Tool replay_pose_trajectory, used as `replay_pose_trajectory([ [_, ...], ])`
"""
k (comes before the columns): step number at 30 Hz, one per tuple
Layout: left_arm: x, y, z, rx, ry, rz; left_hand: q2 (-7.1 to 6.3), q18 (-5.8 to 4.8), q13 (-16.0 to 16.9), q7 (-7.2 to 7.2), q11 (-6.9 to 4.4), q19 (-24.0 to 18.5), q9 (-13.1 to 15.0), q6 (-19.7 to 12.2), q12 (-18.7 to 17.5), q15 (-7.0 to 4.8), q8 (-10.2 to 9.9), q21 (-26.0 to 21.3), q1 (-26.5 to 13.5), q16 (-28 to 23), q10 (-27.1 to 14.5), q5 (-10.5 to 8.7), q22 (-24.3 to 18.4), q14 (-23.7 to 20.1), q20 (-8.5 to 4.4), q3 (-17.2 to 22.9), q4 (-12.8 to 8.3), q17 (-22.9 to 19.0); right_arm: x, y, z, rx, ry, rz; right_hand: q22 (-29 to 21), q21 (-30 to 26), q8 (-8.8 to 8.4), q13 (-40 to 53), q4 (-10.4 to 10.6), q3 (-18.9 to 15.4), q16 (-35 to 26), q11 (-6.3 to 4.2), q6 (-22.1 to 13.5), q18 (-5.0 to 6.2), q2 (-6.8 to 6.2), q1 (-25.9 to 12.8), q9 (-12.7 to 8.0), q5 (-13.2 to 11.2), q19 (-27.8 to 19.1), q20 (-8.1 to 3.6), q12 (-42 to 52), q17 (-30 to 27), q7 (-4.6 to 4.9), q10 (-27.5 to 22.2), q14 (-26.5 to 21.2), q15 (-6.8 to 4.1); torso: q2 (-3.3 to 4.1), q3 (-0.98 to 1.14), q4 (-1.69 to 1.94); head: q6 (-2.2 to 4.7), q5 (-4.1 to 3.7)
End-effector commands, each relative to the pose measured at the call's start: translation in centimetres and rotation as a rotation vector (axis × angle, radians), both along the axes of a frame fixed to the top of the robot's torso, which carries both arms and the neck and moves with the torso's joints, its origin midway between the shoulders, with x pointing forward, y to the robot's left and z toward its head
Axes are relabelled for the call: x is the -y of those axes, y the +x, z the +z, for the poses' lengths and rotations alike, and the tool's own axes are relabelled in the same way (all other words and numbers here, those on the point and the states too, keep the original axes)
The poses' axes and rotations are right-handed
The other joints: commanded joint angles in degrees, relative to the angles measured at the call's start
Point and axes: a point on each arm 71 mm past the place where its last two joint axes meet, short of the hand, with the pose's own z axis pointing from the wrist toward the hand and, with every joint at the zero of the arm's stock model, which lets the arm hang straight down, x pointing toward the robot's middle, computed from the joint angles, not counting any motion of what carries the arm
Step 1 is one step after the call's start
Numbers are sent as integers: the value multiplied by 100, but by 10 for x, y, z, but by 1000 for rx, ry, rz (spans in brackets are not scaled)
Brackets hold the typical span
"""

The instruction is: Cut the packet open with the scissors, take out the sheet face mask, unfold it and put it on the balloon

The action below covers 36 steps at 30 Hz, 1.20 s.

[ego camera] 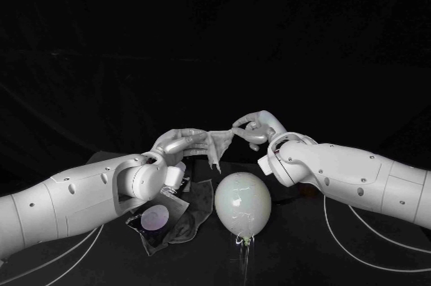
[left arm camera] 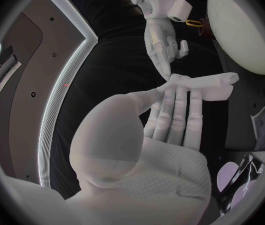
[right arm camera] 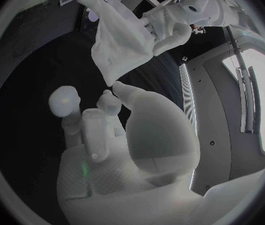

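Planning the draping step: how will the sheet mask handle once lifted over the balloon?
Probably floppy: the sheet mask hangs in folds from the left hand, sagging below it. Likely light, since the fingertips alone seem to carry it. It may cling to itself: it looks bunched rather than spread near the right hand.

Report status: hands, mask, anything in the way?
Left hand and right hand both hold the sheet mask, partly folded, in the air. Balloon below, bare. Packet lies beside balloon, not in the way.

A small round pale disc (ego camera: 156,218) is printed on the packet.
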Motion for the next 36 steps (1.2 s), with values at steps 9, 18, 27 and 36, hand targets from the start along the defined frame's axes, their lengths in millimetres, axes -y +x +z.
replay_pose_trajectory([
  [9,-2,0,1,-4,-6,41,63,60,17,6,-31,91,1685,-22,-128,-46,53,123,11,-188,256,15,46,287,-59,1,-68,-49,16,-5,0,-11,5,34,112,-642,-220,-486,94,-226,-236,115,-121,139,-74,4,-111,25,-391,160,-515,-14,123,-592,-251,131,1,5,-2,10,40],
  [18,-2,0,1,-9,-4,46,34,55,21,5,-43,97,1712,6,-179,-63,51,185,10,-260,338,15,80,382,-84,24,-114,-57,7,-25,6,55,-6,74,796,1470,51,786,87,-272,554,-152,670,-164,152,155,-86,36,910,28,1396,1152,-168,889,505,-103,0,8,-10,2,41],
  [27,1,-1,1,-12,5,46,-18,47,20,3,-50,79,1712,33,-236,-74,19,251,17,-334,388,14,121,441,-107,50,-187,-65,-25,-42,9,88,-21,123,909,1785,-11,1076,175,-363,661,-180,756,-224,120,36,-154,36,1086,-20,1762,1357,-199,1168,599,-140,-4,-2,5,22,3],
  [36,4,-2,1,-12,11,42,-29,41,20,1,-53,65,1707,66,-270,-77,2,295,6,-376,417,14,150,474,-116,65,-212,-68,-43,-44,10,107,-37,104,938,1857,-99,1226,271,-494,700,-169,755,-237,-8,-102,-219,36,1125,-25,1942,1436,-185,1287,631,-135,4,-4,7,22,1],
])
